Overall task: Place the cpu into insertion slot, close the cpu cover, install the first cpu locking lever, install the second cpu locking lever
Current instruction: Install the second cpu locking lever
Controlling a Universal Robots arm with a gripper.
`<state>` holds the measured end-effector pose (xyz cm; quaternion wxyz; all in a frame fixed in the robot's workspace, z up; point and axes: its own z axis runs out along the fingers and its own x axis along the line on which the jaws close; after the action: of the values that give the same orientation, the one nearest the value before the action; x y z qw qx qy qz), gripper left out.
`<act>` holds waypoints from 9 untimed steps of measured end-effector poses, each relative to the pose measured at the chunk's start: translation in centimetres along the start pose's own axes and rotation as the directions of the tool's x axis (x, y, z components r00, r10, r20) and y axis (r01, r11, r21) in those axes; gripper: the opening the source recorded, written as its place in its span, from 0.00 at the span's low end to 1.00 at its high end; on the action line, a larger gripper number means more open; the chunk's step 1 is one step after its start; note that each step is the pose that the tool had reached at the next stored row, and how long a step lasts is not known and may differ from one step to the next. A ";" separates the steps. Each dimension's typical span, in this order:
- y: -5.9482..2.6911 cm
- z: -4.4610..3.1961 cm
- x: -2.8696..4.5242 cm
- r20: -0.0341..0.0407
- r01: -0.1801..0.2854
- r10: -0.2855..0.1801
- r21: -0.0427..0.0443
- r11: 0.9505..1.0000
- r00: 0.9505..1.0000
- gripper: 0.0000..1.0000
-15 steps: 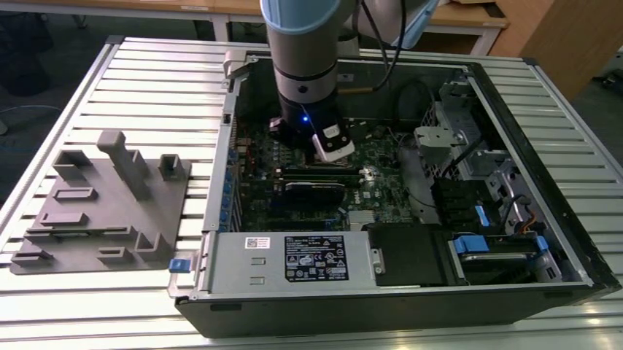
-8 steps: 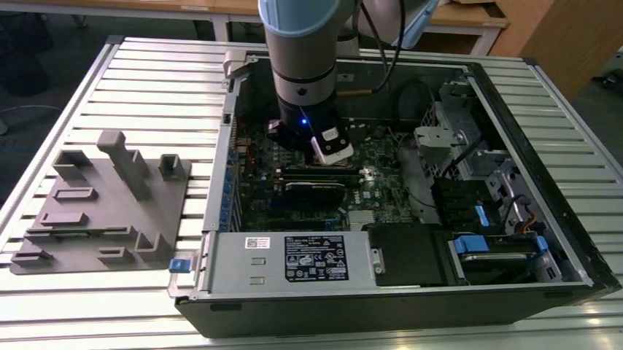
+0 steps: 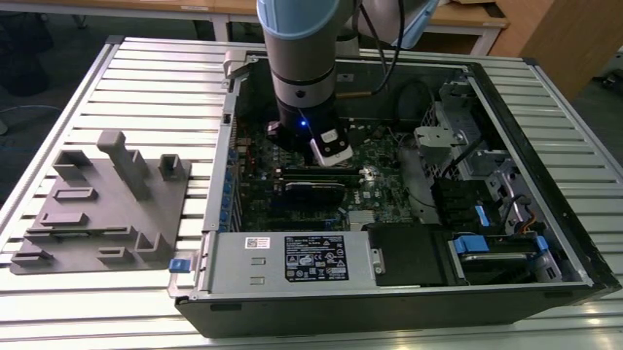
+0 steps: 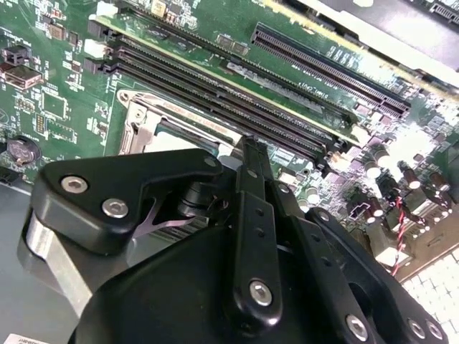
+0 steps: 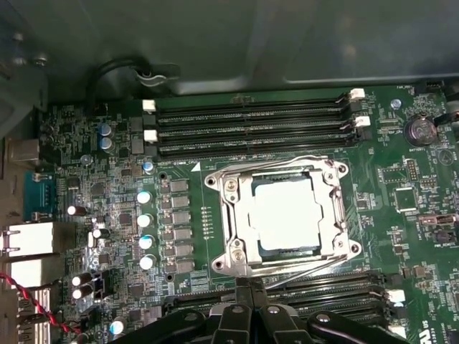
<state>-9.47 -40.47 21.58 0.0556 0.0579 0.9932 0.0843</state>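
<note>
The cpu point(image 5: 287, 213), a pale silvery square, lies in the socket on the green motherboard. The cpu cover point(image 5: 237, 240), a shiny metal frame, lies flat around it with the chip showing through its window. Thin wire locking levers point(image 5: 287, 160) run along the socket's edges. My gripper point(image 5: 244, 287) is shut with nothing visible between its fingers, its tip right at the socket's edge beside one lever point(image 5: 315, 266). In the second wrist view the gripper point(image 4: 249, 152) sits over a socket corner point(image 4: 140, 122). In the exterior view the gripper point(image 3: 326, 162) reaches down into the open computer case.
Memory slots point(image 5: 251, 118) flank the socket on two sides. A white-labelled power supply point(image 3: 292, 259) fills the case's near side, with drive bays point(image 3: 486, 248) on the exterior view's right. A grey parts holder point(image 3: 98, 211) stands on the slatted table at the exterior view's left.
</note>
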 end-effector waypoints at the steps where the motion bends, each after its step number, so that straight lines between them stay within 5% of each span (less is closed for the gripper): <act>1: -0.01 0.07 0.04 0.001 0.000 0.000 0.000 1.000 1.000 0.11; 9: 0.15 0.67 0.47 0.008 0.001 -0.001 -0.001 1.000 1.000 0.11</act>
<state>-9.84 -40.16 20.91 0.0597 0.0575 0.9930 0.0844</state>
